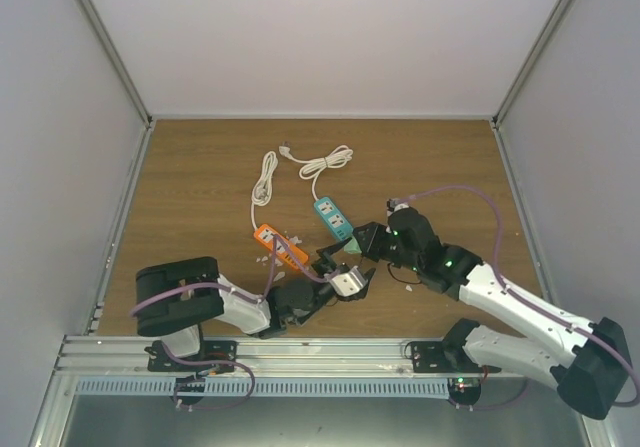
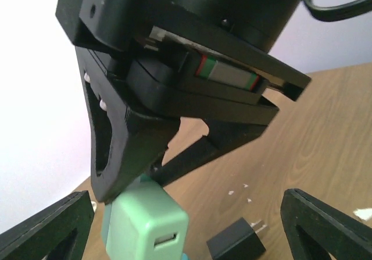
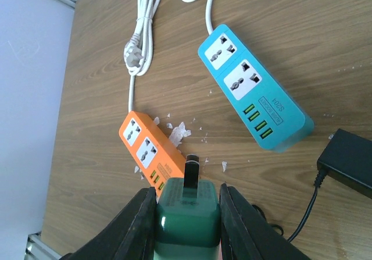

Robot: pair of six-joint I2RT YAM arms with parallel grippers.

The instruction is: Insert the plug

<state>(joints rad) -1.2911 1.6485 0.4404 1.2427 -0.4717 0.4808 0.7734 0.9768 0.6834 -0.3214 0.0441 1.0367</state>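
A small black boxy adapter lies on the wooden table; I see it in the left wrist view, low between my left fingers. My left gripper (image 2: 186,228) (image 1: 346,279) is open and empty. My right gripper (image 3: 186,210) (image 1: 362,243) is shut on the plug, a green USB adapter (image 3: 187,216), prong forward, held above the table near the orange strip's end. The green adapter (image 2: 145,228) also hangs just in front of the left wrist camera. The teal power strip (image 3: 253,97) (image 1: 333,219) lies beyond.
An orange power strip (image 3: 148,149) (image 1: 280,246) lies left of the teal one, with white scraps (image 3: 177,132) around it. Two coiled white cords (image 1: 325,162) (image 1: 264,182) run to the back. A black part with a thin cable (image 3: 349,161) shows at the right edge.
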